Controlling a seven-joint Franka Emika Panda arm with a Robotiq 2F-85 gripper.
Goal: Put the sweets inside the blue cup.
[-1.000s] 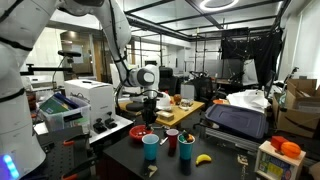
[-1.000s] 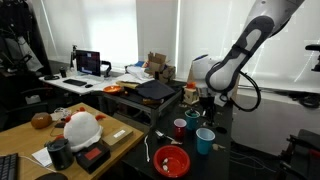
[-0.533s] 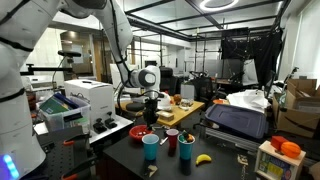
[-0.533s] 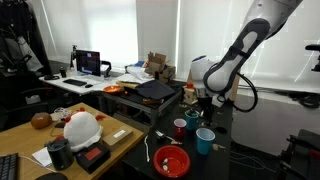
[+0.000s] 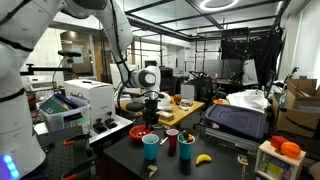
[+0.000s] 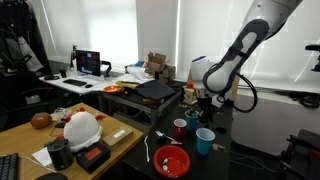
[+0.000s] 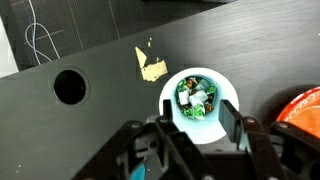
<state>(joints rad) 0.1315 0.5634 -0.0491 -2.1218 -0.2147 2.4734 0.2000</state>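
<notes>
From where I stand the tool (image 7: 186, 140) hangs with jaws apart and empty just over the blue cup (image 7: 200, 105) on the counter (image 7: 60, 140), sweets (image 7: 197, 97) inside, so a dip or sideways swing could clip the rim and spill them.

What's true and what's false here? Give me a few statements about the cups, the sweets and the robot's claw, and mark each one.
1. The light blue plastic cup has green-and-white wrapped sweets in it. True.
2. The gripper is clamped around that cup. False: it hovers above it, jaws apart, holding nothing.
3. A yellow banana lies on the dark table. True.
4. The red bowl sits on top of the blue cup. False: it stands beside it on the table.
</notes>
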